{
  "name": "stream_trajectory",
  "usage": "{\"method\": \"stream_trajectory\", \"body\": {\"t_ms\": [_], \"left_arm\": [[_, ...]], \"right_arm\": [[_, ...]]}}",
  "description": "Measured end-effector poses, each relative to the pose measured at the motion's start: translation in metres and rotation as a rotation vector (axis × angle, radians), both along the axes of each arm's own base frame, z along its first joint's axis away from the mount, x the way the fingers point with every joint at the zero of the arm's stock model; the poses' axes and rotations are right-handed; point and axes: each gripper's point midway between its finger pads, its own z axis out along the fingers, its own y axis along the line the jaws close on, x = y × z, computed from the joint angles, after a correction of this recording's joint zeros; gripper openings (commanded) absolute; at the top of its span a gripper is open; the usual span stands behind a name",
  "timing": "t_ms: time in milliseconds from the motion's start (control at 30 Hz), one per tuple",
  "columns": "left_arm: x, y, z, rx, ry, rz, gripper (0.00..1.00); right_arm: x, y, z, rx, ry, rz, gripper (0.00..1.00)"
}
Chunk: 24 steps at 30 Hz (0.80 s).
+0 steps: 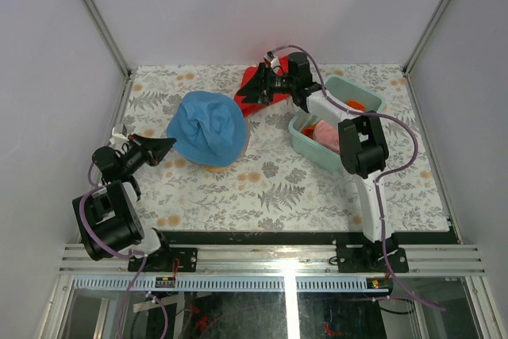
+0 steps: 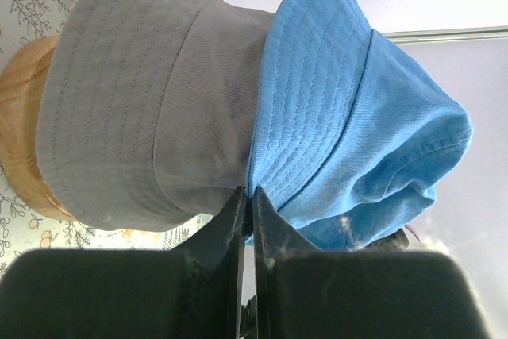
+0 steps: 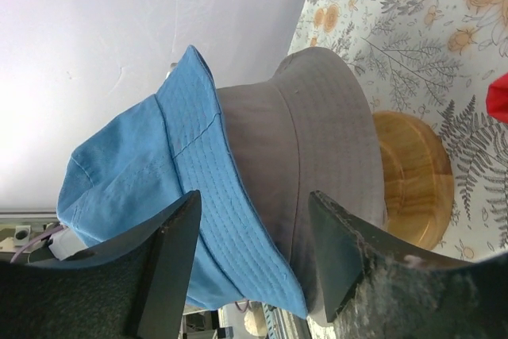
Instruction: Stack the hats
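The blue hat (image 1: pixel 208 129) sits on top of the grey hat (image 2: pixel 135 109), which sits on the wooden stand (image 2: pixel 24 117). Both also show in the right wrist view: the blue hat (image 3: pixel 135 164), the grey hat (image 3: pixel 317 132). My left gripper (image 1: pixel 165 146) is shut, its tips (image 2: pixel 248 196) at the brims' edge, with the blue hat's brim pinched between them. My right gripper (image 1: pixel 260 89) is open and empty (image 3: pixel 254 236), hovering over the red cloth and facing the stack. The pink hat (image 1: pixel 325 134) and the orange hat (image 1: pixel 355 105) lie in the teal bin.
The teal bin (image 1: pixel 305 147) stands at the right, under the right arm. The flat red cloth (image 1: pixel 248 91) lies at the back centre, beside the stack. White walls enclose the floral table on three sides.
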Motion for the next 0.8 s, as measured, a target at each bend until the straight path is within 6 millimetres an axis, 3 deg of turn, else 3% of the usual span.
{"method": "stream_trajectory", "body": {"t_ms": [167, 400, 567, 633, 800], "left_arm": [[0.001, 0.001, 0.002, 0.001, -0.004, 0.0, 0.0], [0.003, 0.002, 0.006, 0.005, -0.014, 0.0, 0.0], [0.005, 0.003, 0.004, 0.001, -0.006, 0.0, 0.0], [0.006, 0.003, 0.003, -0.001, -0.002, 0.0, 0.0], [0.007, 0.004, 0.0, -0.008, 0.01, 0.0, 0.0]], "right_arm": [[-0.001, 0.011, 0.003, 0.038, 0.014, 0.023, 0.66], [-0.026, 0.037, 0.015, 0.081, 0.014, 0.098, 0.59], [-0.042, 0.051, 0.015, 0.089, 0.021, 0.141, 0.18], [-0.044, 0.051, 0.016, 0.095, 0.021, 0.145, 0.08], [-0.04, 0.046, 0.011, 0.085, 0.036, 0.134, 0.0]]}}
